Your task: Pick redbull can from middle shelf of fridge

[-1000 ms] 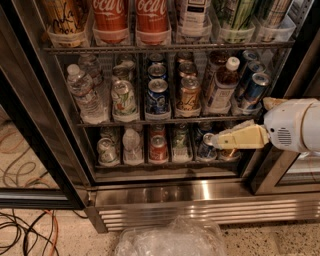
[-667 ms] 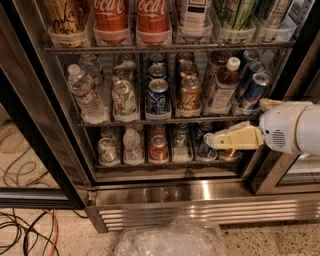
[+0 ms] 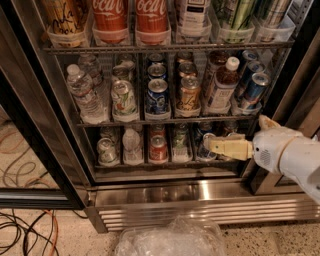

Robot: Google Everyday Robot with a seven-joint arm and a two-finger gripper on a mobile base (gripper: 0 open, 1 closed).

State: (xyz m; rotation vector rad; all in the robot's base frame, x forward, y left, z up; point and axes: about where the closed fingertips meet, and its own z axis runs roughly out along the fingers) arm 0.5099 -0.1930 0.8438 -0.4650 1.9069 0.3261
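Observation:
The fridge [image 3: 200,192] stands open in front of me. Its middle shelf [image 3: 130,121] holds water bottles and mixed cans. Three slim blue-and-silver redbull cans stand in a row at its right end, the front redbull can [image 3: 255,90] leaning slightly in a clear tray. My gripper [image 3: 212,146], cream-coloured on a white wrist, reaches in from the right. It points left in front of the bottom shelf, below and to the left of the redbull cans. It touches none of them and holds nothing that I can see.
Left of the redbull cans stand a white-capped bottle [image 3: 222,82], a gold-orange can [image 3: 189,95], a wider dark-blue can [image 3: 157,95] and water bottles [image 3: 82,92]. Two Coca-Cola bottles [image 3: 110,15] stand among other drinks in the rack above. A clear plastic bag [image 3: 170,240] and cables [image 3: 25,230] lie on the floor.
My arm and gripper have sunk a little lower in front of the bottom shelf. The cans and bottles have not moved.

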